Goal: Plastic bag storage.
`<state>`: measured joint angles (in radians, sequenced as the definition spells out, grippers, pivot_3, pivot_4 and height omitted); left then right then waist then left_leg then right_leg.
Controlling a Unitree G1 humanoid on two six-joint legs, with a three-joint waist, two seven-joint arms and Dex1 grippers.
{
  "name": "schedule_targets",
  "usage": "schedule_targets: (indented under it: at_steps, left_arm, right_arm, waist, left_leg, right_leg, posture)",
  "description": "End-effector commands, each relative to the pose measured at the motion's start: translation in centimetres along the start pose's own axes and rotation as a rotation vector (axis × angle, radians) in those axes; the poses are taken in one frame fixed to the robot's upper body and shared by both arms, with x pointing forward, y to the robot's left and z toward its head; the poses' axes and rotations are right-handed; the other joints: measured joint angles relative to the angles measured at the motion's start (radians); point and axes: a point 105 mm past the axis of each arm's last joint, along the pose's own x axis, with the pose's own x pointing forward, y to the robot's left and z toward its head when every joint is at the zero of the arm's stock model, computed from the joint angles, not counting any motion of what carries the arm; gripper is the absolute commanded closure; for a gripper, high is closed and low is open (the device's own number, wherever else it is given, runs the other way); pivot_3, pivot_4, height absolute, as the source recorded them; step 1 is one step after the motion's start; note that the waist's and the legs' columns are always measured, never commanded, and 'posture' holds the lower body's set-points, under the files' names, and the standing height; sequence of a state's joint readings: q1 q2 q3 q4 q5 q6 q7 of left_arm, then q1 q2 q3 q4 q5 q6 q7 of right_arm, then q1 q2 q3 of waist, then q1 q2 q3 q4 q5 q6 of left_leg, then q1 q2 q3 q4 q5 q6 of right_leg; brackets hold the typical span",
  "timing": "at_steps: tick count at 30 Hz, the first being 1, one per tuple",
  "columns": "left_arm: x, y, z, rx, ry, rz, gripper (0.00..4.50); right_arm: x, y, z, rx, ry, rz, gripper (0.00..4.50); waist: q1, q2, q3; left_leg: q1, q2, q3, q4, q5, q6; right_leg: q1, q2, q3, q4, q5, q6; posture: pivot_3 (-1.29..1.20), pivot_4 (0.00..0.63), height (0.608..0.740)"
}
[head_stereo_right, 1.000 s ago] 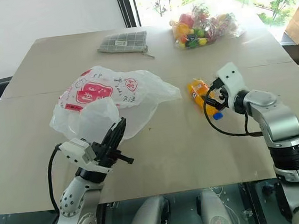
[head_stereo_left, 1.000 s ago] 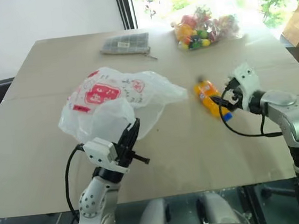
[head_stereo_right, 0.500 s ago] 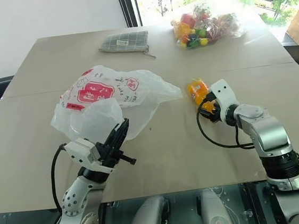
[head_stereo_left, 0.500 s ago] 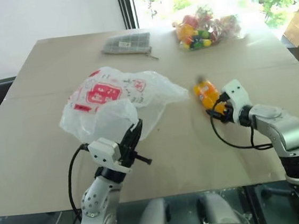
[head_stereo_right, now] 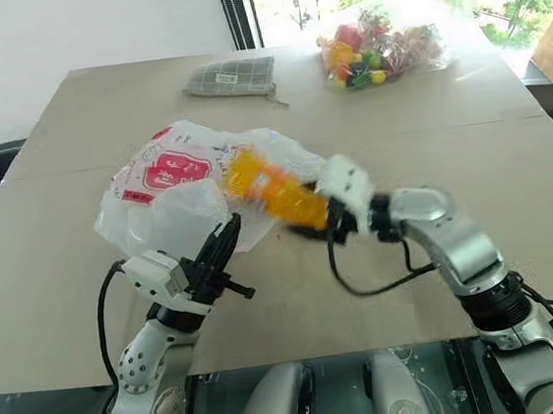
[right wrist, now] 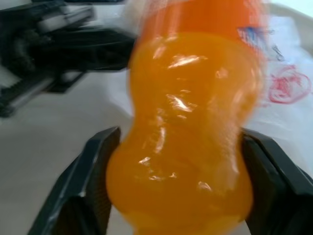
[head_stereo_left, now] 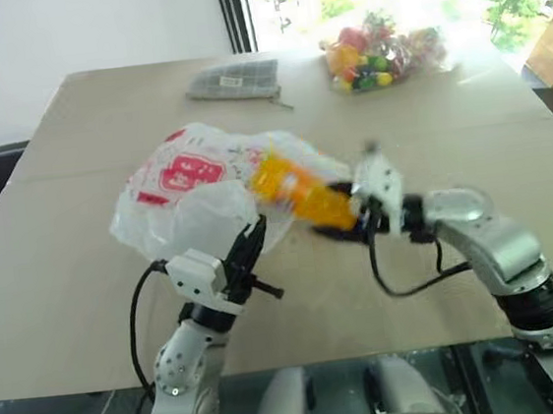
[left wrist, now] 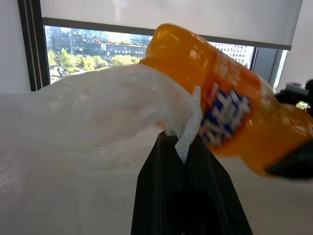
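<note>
— Where's the plastic bag (head_stereo_left: 191,191)?
— On the tan table (head_stereo_left: 87,286), left of centre, red print up. Near edge pinched between the closed fingers of the left gripper (head_stereo_left: 247,259), lifted just off the tabletop.

— And the right gripper (head_stereo_right: 330,223)?
— Clamped on the neck of an orange soda bottle (head_stereo_right: 270,190), held sideways, base at the bag's right edge, just above the left gripper.

— Beyond that?
— A grey checked pouch (head_stereo_left: 234,80) and a clear bag of colourful items (head_stereo_left: 379,53) at the far edge, well apart from both.
</note>
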<state>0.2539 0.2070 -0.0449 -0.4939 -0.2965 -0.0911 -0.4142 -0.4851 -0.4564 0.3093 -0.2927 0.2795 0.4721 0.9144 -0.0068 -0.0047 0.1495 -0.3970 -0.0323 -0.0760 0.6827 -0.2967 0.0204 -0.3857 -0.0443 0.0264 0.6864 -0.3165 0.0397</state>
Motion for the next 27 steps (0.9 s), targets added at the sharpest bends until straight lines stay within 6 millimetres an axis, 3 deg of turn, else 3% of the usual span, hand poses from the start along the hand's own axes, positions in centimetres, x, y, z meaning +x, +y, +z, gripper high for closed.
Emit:
schedule_targets:
  at_steps: [1, 5, 8, 16, 20, 22, 23, 25, 27]
  left_arm:
    - [0.8, -0.9, 1.9, 0.013, -0.086, -0.039, 4.5]
    - [0.8, -0.9, 2.2, 0.017, -0.099, -0.051, 4.5]
    - [0.6, -0.9, 2.4, 0.023, -0.099, -0.062, 4.5]
    - [-0.6, -1.9, 1.5, 0.012, -0.044, -0.131, 4.5]
    - [-0.8, -1.8, 1.4, 0.039, -0.029, -0.142, 4.5]
    - [-0.7, -1.8, 1.3, 0.049, -0.024, -0.146, 4.5]
    - [-0.6, -1.8, 1.2, 0.057, -0.021, -0.147, 4.5]
    - [-0.6, -1.5, 1.3, 0.063, -0.023, -0.133, 4.5]
    - [-0.8, -1.4, 1.3, 0.059, -0.024, -0.119, 4.5]
  right_arm:
    - [1.3, 0.3, -0.5, -0.112, 0.072, 0.082, 1.71]
    - [3.2, -1.4, -1.1, -0.11, 0.149, 0.066, 1.71]
    - [4.2, -1.4, -1.4, -0.115, 0.181, 0.115, 1.71]
    - [9.2, -1.3, 1.1, -0.121, 0.153, 0.149, 1.71]
    - [13.0, -1.9, 3.0, -0.284, 0.154, 0.119, 1.71]
    - [14.9, -3.4, 6.3, -0.099, -0.002, -0.023, 1.71]
    - [15.4, -4.2, 7.4, 0.0, -0.068, -0.087, 0.71]
    - [15.1, -6.5, 9.0, 0.182, -0.195, -0.235, 0.05]
    - [14.4, -7.1, 8.3, 0.189, -0.183, -0.241, 0.05]
  waist:
    - [0.0, 0.0, 0.0]
    - [-0.012, 0.0, 0.0]
    - [-0.013, 0.0, 0.0]
    - [-0.017, 0.0, 0.0]
    - [-0.025, 0.0, 0.0]
    - [-0.028, 0.0, 0.0]
    - [-0.034, 0.0, 0.001]
    - [-0.03, 0.002, 0.002]
    - [-0.02, 0.001, 0.001]
  left_leg:
    - [0.0, 0.0, 0.0, 0.001, 0.0, 0.0]
    - [0.002, 0.001, 0.0, 0.001, 0.0, 0.0]
    - [0.001, 0.002, 0.0, -0.001, 0.0, -0.001]
    - [-0.001, 0.001, 0.0, -0.001, 0.0, -0.001]
    - [-0.001, 0.0, 0.001, 0.0, 0.001, -0.001]
    - [-0.001, 0.0, 0.001, 0.0, 0.001, -0.001]
    - [-0.001, 0.0, 0.001, 0.0, 0.001, -0.002]
    - [-0.002, 0.001, 0.002, -0.002, 0.001, -0.003]
    - [-0.002, -0.001, 0.0, -0.001, 0.001, -0.003]
  right_leg:
    - [0.001, 0.0, 0.0, 0.0, 0.0, 0.0]
    - [0.001, 0.002, 0.001, 0.002, 0.001, 0.001]
    - [-0.003, 0.003, 0.003, 0.003, 0.001, 0.001]
    - [-0.005, 0.002, 0.004, 0.004, 0.001, 0.001]
    - [-0.007, 0.002, 0.005, 0.006, 0.001, 0.001]
    - [-0.008, 0.002, 0.004, 0.007, 0.001, 0.001]
    - [-0.008, 0.002, 0.004, 0.007, 0.001, 0.001]
    - [-0.01, 0.003, 0.005, 0.009, 0.001, 0.001]
    - [-0.01, 0.001, 0.002, 0.008, 0.001, 0.001]
  posture:
    - [0.0, 0.15, 0.74]
    - [0.0, 0.15, 0.74]
    - [0.0, 0.15, 0.74]
    - [0.0, 0.15, 0.74]
    - [0.0, 0.15, 0.74]
    - [0.0, 0.15, 0.74]
    - [0.0, 0.15, 0.74]
    - [0.0, 0.15, 0.74]
    - [0.0, 0.15, 0.74]
